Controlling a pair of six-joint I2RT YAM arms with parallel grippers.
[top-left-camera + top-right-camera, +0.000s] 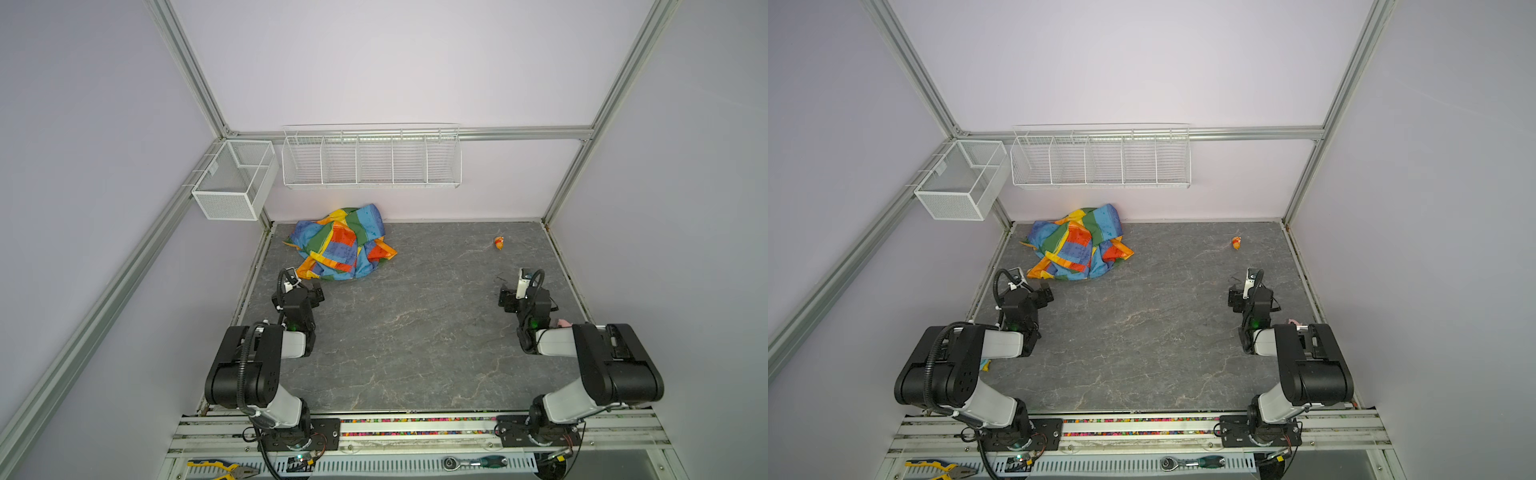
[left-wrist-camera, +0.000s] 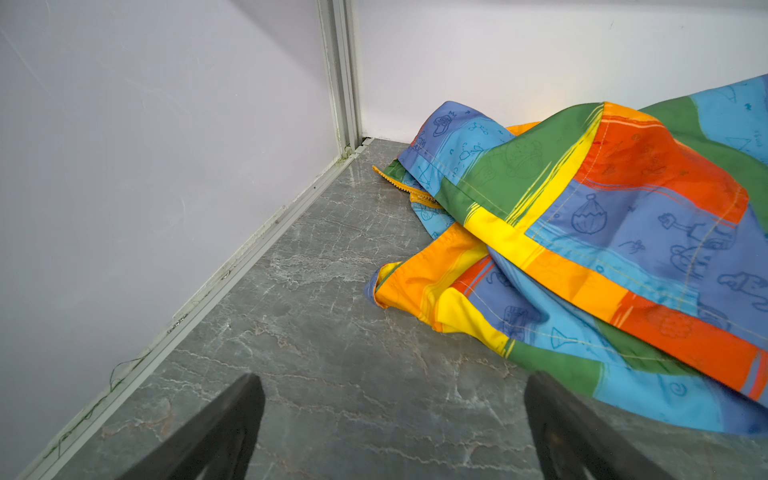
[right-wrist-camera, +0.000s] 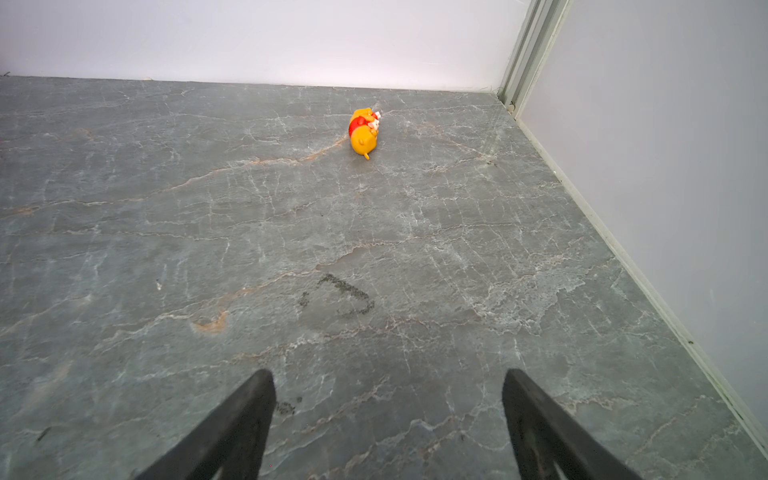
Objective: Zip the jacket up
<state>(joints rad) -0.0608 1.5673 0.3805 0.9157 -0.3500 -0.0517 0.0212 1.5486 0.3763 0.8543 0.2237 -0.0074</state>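
Grey marbled tabletop (image 1: 415,332) | jacket (image 1: 343,245) heaped left of centre in a top view, by back wall, seemingly unzipped | left gripper (image 2: 395,378), right gripper (image 3: 388,374) both spread, empty | nothing begun

1. Soft, even, bright light fills both top views; shadows on the tabletop (image 1: 415,332) are faint.
2. A warm yellowish glow tints the back wall (image 2: 536,110) above the jacket (image 2: 602,232).
3. Wrist views: gripper fingers (image 3: 232,432) dark and blurred, tabletop sharp.
4. Frame posts (image 1: 189,66) splay outward at top-view edges.
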